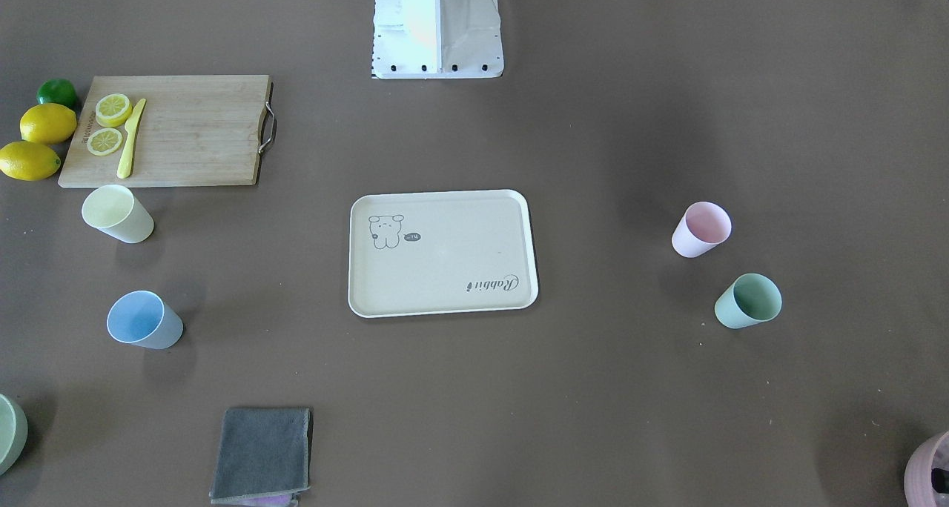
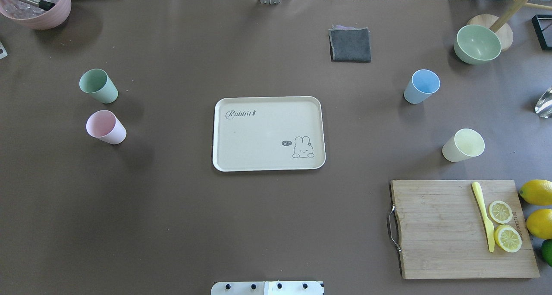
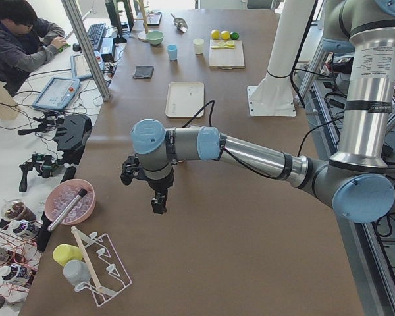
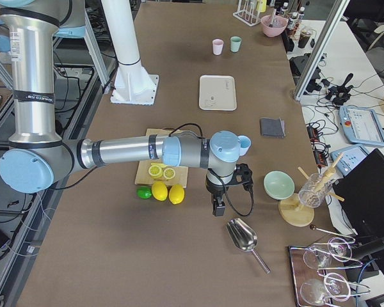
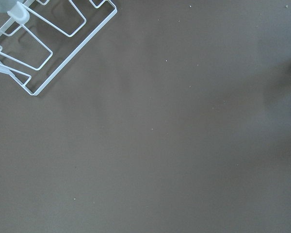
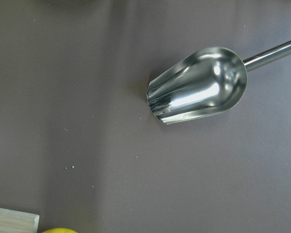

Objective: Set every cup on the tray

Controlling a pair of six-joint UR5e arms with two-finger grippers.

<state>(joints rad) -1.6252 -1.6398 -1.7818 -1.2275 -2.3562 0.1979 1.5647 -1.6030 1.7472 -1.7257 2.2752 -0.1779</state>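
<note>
The cream tray (image 2: 258,135) lies bare at the table's middle, also in the front view (image 1: 445,262). A mint green cup (image 2: 98,86) and a pink cup (image 2: 105,127) stand upright to its left. A light blue cup (image 2: 421,86) and a pale yellow cup (image 2: 463,145) stand to its right. My left gripper (image 3: 158,205) hangs over bare table far from the cups, near the left end. My right gripper (image 4: 217,208) hangs near the right end, beyond the lemons. Both show only in the side views, so I cannot tell whether they are open or shut.
A wooden cutting board (image 2: 444,230) with a yellow knife (image 2: 483,215), lemon slices and lemons stands near right. A grey cloth (image 2: 350,45), sage bowl (image 2: 477,44) and mauve pot (image 2: 36,10) lie at the far edge. A metal scoop (image 6: 199,85) and a wire rack (image 5: 39,48) sit below the wrists.
</note>
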